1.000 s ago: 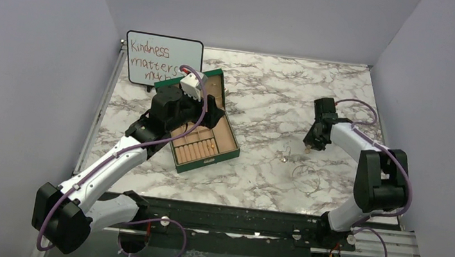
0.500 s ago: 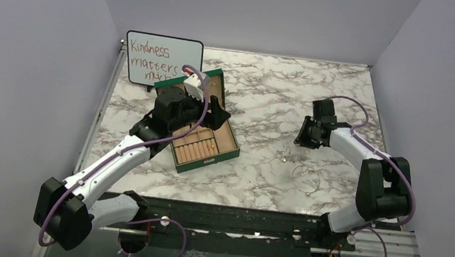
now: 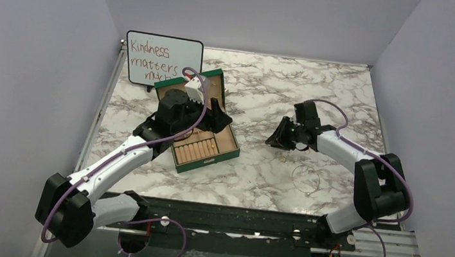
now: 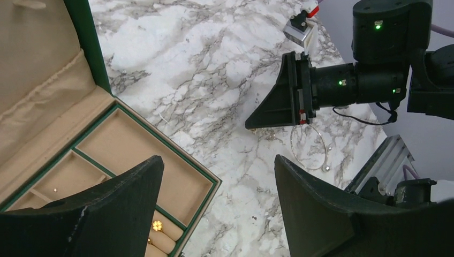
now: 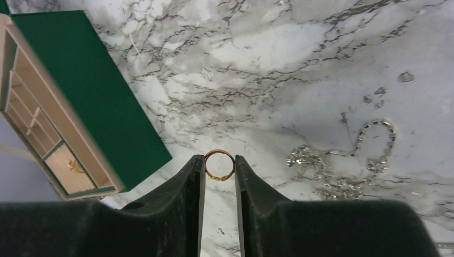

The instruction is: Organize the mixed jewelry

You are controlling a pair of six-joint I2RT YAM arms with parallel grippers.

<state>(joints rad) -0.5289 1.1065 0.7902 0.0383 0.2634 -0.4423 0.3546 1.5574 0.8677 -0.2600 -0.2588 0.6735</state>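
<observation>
A gold ring (image 5: 219, 165) is clamped in the right jaws, the green box (image 5: 91, 91) seemingly well leftward; left jaws are parted.

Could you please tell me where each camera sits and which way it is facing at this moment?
Top external: above and behind the bases, looking down on the marble table; the left arm and right arm show.
Left wrist: over the green box, facing the right gripper across the table; its own open fingers frame the view.
Right wrist: looking down at the marble past its fingers, which pinch a gold ring.
Shared: all three show the green box.
</observation>
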